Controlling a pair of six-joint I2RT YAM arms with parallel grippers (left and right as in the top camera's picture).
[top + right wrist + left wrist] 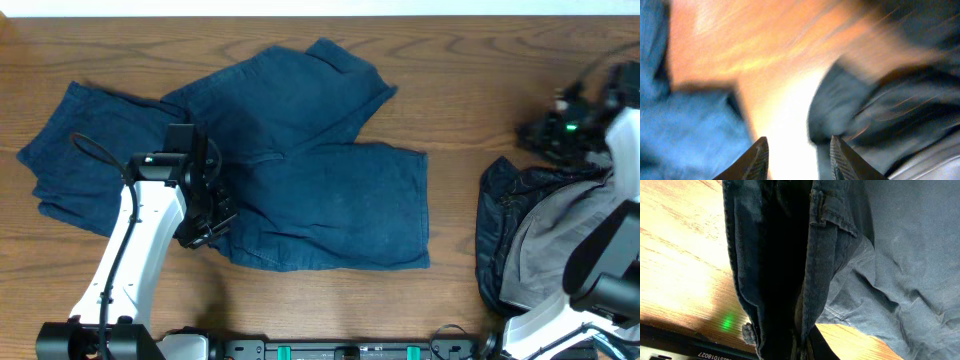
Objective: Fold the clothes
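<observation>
Here the navy shorts lie spread flat at the middle of the table, one leg angled toward the far edge. A second navy piece lies just to their left, meeting them near the arm.

The left gripper sits at the left edge of the shorts. Its jaws are pressed together on a bunched fold of denim, and the left wrist view shows a seam and hem running down into them. The right gripper stands spread with nothing between its fingers, beside the pile of grey and black garments at the right. That view is blurred.

The cloth looks soft and fairly heavy, so it will likely drape and drag rather than hold a shape. Its thick seams should give a firm bite. The best hold is probably the waistband or a hem corner, ideally both corners of one edge, so the fold carries over evenly. A single pinch in mid-cloth would likely let it sag and crease.
</observation>
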